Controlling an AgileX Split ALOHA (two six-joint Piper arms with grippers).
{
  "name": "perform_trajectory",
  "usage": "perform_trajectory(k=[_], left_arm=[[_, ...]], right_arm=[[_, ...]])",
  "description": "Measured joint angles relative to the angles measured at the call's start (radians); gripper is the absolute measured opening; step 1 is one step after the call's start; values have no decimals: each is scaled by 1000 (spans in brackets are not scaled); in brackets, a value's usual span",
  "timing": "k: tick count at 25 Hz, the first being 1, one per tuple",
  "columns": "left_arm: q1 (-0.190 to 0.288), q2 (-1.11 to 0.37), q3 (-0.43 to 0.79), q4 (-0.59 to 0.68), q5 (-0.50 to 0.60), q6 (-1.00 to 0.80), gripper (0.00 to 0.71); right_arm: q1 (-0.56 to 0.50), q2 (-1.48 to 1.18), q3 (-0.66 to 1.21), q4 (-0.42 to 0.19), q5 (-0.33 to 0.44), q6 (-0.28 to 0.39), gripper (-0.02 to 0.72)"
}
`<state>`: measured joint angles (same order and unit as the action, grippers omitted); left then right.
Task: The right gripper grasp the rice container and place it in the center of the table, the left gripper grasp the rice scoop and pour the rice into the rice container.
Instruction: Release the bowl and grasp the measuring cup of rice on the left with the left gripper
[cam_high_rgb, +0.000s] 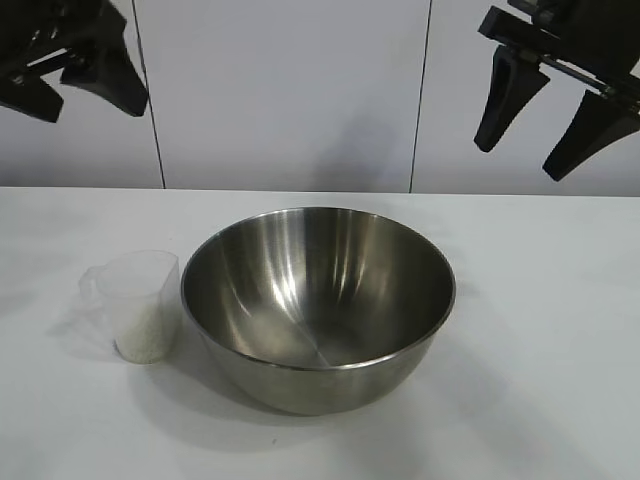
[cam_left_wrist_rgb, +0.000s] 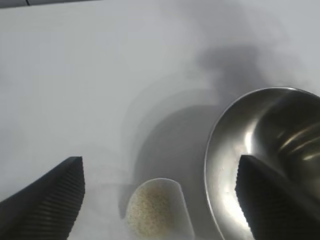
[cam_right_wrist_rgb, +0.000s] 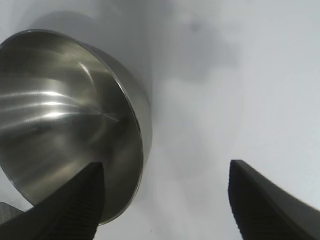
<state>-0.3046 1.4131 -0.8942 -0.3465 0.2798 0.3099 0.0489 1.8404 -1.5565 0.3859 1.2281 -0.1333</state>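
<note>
The rice container (cam_high_rgb: 318, 305), a large shiny steel bowl, stands empty at the middle of the white table (cam_high_rgb: 560, 330). The rice scoop (cam_high_rgb: 138, 305), a small translucent cup, stands upright just left of it, touching or nearly touching, with white rice (cam_high_rgb: 142, 335) in its bottom. My left gripper (cam_high_rgb: 78, 82) hangs open and empty high at the top left. My right gripper (cam_high_rgb: 538, 135) hangs open and empty high at the top right. In the left wrist view the scoop (cam_left_wrist_rgb: 159, 210) lies between the open fingers beside the bowl (cam_left_wrist_rgb: 270, 165). The right wrist view shows the bowl (cam_right_wrist_rgb: 65, 125).
A pale panelled wall (cam_high_rgb: 290, 90) stands behind the table. Bare tabletop lies to the right of the bowl and along the front edge.
</note>
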Motion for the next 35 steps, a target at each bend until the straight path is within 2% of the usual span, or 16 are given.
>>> perform_trajectory(k=[6,9,13,16,21,26,31,35], left_arm=[[0,-129,396,-30,-420,59,598],[0,-128,525,-35,-591,55,598],[0,-97,597,-34,-706,16,598],[0,-65,632,26,-802,-120,598],[0,45,714,301,-1100,-341,598],[-2,260,781,363,-1366,-343,598],[-2,458,793,374,-1416,-213,597],[-2,506,787,379,-1416,-150,573]], right_arm=[[0,0,0,-1,0,-8,484],[0,0,0,-1,0,-9,484],[0,0,0,-1,0,-9,484],[0,0,0,-1,0,-9,484],[0,0,0,-1,0,-9,484],[0,0,0,-1,-1,-9,484],[0,0,0,-1,-1,-10,484],[0,0,0,-1,-1,-13,484]])
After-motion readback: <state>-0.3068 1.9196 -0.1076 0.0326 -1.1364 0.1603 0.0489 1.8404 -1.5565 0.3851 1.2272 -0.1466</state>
